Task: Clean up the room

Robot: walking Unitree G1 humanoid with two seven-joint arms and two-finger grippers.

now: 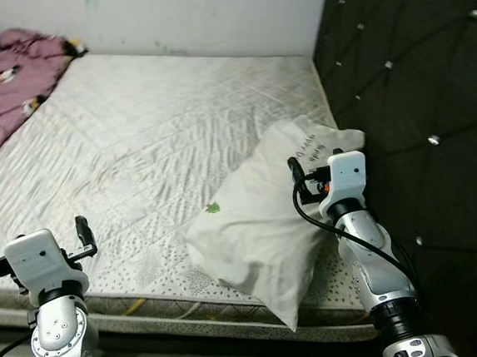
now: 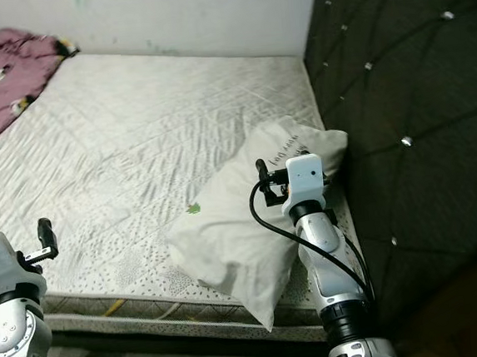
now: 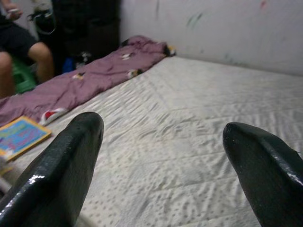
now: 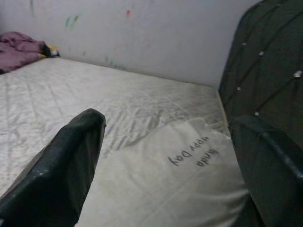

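Note:
A white pillow (image 1: 255, 227) with grey writing and a small green mark lies on the bare mattress (image 1: 150, 128), at its near right corner beside the dark headboard. One corner of the pillow hangs over the mattress's front edge. My right gripper (image 1: 301, 181) hovers just over the pillow's right side, open, and the pillow (image 4: 189, 175) lies below its fingers with nothing between them. My left gripper (image 1: 82, 238) is open at the mattress's near left edge, holding nothing. A crumpled purple blanket (image 1: 9, 82) lies at the far left of the bed.
A dark tufted headboard (image 1: 414, 88) rises along the right side and a white wall (image 1: 207, 14) runs behind the bed. In the left wrist view a colourful book (image 3: 19, 135) lies near the blanket, and a person's legs (image 3: 19, 47) show beyond it.

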